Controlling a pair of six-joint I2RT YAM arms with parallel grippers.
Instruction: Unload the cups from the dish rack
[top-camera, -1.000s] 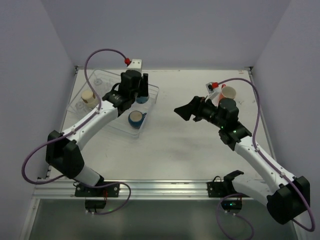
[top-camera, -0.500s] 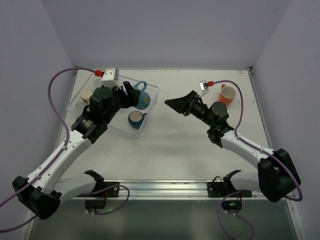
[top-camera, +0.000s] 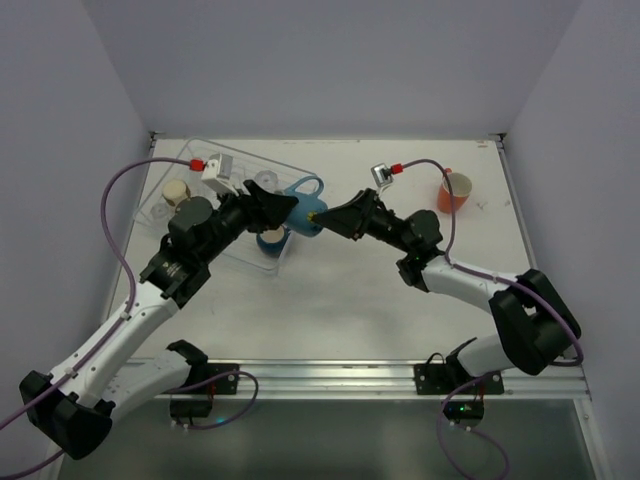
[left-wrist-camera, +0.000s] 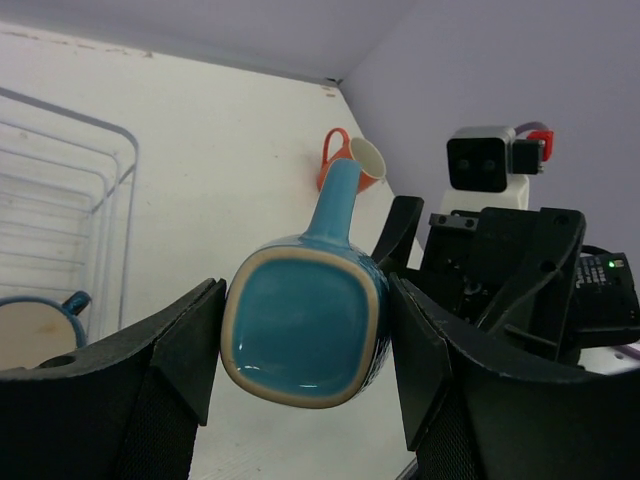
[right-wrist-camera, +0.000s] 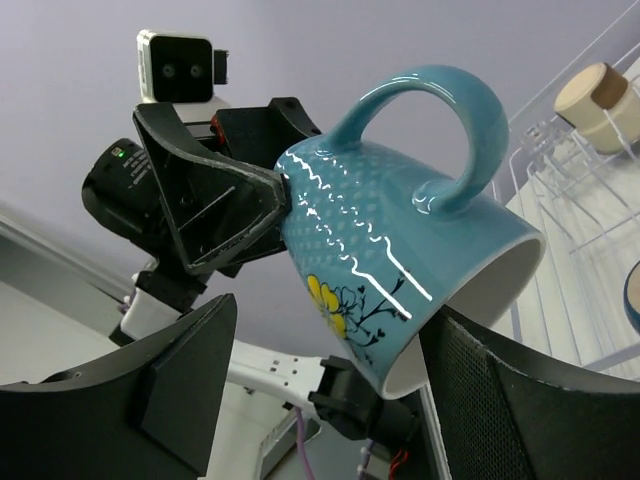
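My left gripper (top-camera: 272, 206) is shut on the base end of the light blue mug (top-camera: 303, 204) and holds it on its side in the air right of the dish rack (top-camera: 240, 157). In the left wrist view the mug's base (left-wrist-camera: 305, 335) sits between my fingers. My right gripper (top-camera: 335, 218) is open, its fingers on either side of the mug's rim end (right-wrist-camera: 400, 240), with a gap on one side. A dark blue cup (top-camera: 270, 238) and a cream cup (top-camera: 176, 192) sit in the rack. An orange cup (top-camera: 455, 190) stands on the table at the far right.
The clear rack's ridged slots show in the left wrist view (left-wrist-camera: 60, 200) and the right wrist view (right-wrist-camera: 570, 200). The two arms meet above the table's middle. Purple cables loop over both arms. Walls close in the left, back and right.
My left arm has lifted the light blue mug out of the rack and swung it right. My right arm has reached left, bringing its open fingers around the mug.
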